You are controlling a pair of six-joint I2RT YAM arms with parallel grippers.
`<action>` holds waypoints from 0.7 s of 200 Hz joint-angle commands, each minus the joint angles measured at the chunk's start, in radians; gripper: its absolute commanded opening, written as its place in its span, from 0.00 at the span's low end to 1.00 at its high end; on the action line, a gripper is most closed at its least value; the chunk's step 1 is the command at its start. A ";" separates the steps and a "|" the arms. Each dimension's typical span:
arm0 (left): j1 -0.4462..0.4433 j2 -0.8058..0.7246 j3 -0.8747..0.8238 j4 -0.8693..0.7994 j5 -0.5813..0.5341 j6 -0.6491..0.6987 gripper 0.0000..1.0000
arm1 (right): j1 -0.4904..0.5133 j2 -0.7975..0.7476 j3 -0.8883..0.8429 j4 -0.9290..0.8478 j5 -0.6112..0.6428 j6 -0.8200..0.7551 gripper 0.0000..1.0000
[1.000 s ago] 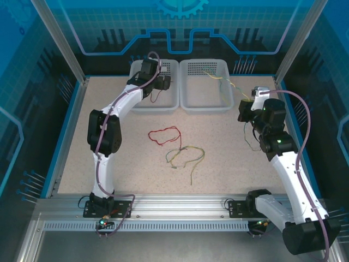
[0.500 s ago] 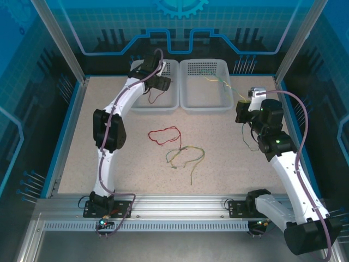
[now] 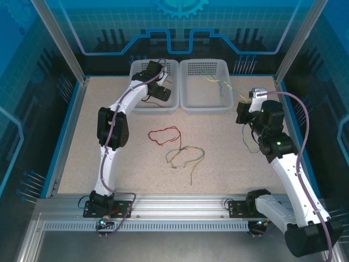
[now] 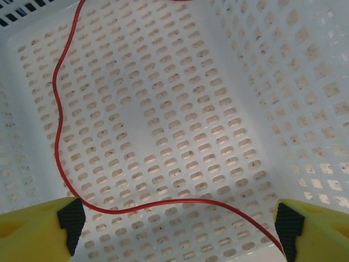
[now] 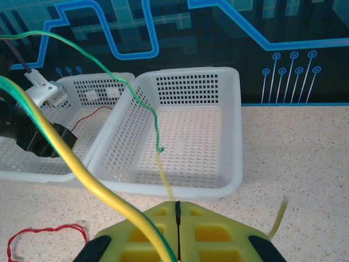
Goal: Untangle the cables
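Left wrist, red cable [image 4: 57, 120] beneath wide left pincer [image 4: 177, 224], right pincer [image 5: 176, 210] clamping yellow-green cable [image 5: 65, 147]

A red cable [image 4: 57, 125] curls across the white basket [image 4: 262, 82], tool [image 4: 179, 221] spread wide.

Two white perforated plastic baskets [image 3: 204, 108] stand side by side at top centre; below them, mid-frame, a thin red cable [image 3: 162, 131] lies upper-left of thin yellow-green cables [image 3: 188, 148].
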State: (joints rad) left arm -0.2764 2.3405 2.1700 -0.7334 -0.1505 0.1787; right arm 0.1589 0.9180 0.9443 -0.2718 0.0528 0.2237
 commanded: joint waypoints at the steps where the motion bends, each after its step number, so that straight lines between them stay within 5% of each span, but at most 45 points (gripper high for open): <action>1: 0.014 -0.142 -0.058 0.073 0.124 -0.067 0.99 | 0.016 -0.019 0.000 -0.010 0.021 -0.018 0.00; 23: 0.023 -0.250 -0.129 0.162 0.242 -0.150 0.98 | 0.017 -0.023 -0.003 -0.010 0.026 -0.016 0.00; 50: 0.026 -0.397 -0.277 0.282 0.175 -0.244 0.90 | 0.018 -0.021 -0.001 -0.010 -0.018 -0.017 0.00; 108: -0.051 -1.005 -1.080 1.016 0.338 -0.365 0.89 | 0.113 0.071 0.108 -0.017 -0.458 -0.154 0.00; 140: -0.090 -1.237 -1.275 1.095 0.427 -0.337 0.88 | 0.168 0.207 0.263 -0.142 -0.572 -0.237 0.00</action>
State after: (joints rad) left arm -0.3397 1.2251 1.0019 0.1593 0.1604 -0.1600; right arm 0.2832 1.0527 1.0954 -0.3271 -0.3729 0.0761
